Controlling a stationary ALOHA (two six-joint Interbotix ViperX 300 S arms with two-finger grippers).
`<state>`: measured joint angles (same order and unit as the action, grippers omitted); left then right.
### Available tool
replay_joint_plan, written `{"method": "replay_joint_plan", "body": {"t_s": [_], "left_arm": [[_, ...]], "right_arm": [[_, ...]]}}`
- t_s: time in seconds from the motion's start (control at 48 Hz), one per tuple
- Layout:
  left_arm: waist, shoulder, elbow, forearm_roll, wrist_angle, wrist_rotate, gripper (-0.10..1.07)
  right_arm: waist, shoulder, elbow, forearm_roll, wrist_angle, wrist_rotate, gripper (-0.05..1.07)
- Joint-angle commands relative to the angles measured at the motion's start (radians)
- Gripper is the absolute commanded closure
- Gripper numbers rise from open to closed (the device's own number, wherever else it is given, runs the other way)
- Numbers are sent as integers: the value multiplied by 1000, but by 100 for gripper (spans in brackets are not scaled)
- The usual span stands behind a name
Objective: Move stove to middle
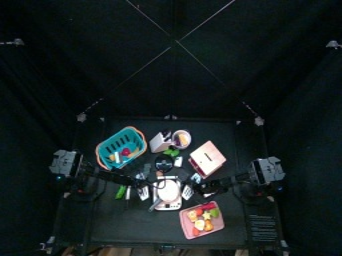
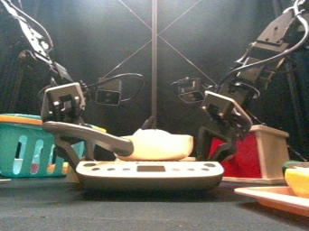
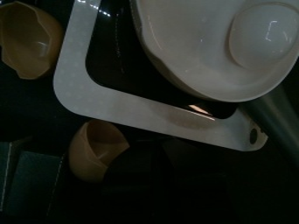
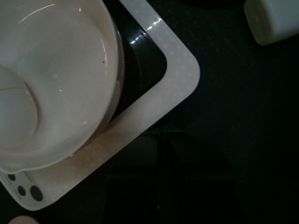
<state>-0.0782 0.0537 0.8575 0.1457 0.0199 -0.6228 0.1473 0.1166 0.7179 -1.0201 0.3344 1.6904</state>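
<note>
The stove (image 2: pixel 150 173) is a low white block with a dark top, standing front and centre on the table with an open cream pot (image 2: pixel 157 144) on it. In the top view the stove (image 1: pixel 166 190) lies between the two arms. My left gripper (image 2: pixel 72 131) hangs over its left end and my right gripper (image 2: pixel 227 126) over its right end. The left wrist view shows the stove's white rim (image 3: pixel 117 105) and the pot's inside (image 3: pixel 239 44) close below. The right wrist view shows a rounded corner of the stove (image 4: pixel 158 87) beside the pot (image 4: pixel 52 87).
A teal basket (image 2: pixel 24 144) stands at the left. A red-and-white box (image 2: pixel 251 152) stands at the right. The pink tray (image 2: pixel 280 195) with yellow food lies at the front right. A cup (image 1: pixel 182 138) stands at the back. Cream pieces (image 3: pixel 93 144) lie beside the stove.
</note>
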Motion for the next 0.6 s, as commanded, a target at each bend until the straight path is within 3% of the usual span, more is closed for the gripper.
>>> {"method": "replay_joint_plan", "body": {"t_s": [0.0,0.167,0.312,0.438,0.583], "left_arm": [[6,-29,-6,-31,-8,3,56],[6,-54,21,-54,-6,2,56],[8,-144,87,-83,-8,2,56],[18,-227,118,-78,-9,6,56],[29,-245,120,-52,-8,9,56]], "right_arm": [[-2,-44,-5,5,-2,0,68],[6,-51,8,34,11,-3,68],[6,-94,43,60,54,-3,68],[8,-143,55,57,74,-3,68],[8,-161,55,43,77,-8,68]]}}
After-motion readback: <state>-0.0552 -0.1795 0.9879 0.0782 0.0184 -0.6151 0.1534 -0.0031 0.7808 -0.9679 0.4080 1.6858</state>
